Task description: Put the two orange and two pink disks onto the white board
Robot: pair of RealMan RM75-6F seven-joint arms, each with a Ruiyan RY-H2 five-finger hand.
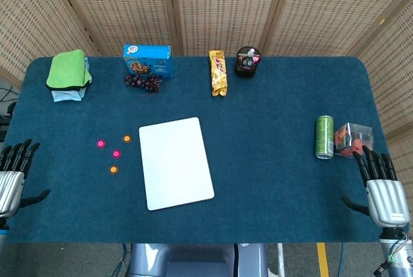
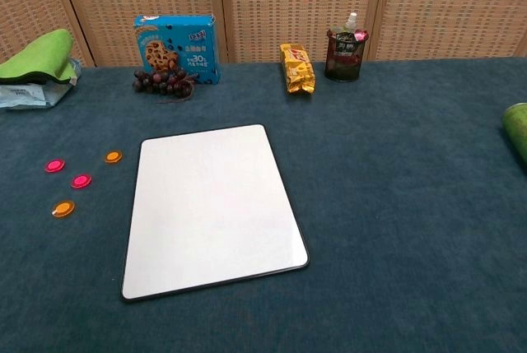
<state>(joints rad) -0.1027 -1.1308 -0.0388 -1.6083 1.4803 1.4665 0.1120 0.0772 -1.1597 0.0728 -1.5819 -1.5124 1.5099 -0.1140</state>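
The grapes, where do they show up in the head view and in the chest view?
Head view: grapes at the table's far edge, left of centre, in front of the blue cookie box.
Chest view: grapes upper left, in front of that box.
Shared landmark: the blue cookie box.

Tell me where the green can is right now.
In the head view, the green can lies on its side near the table's right edge, beside a clear box of red items, just ahead of the right hand.
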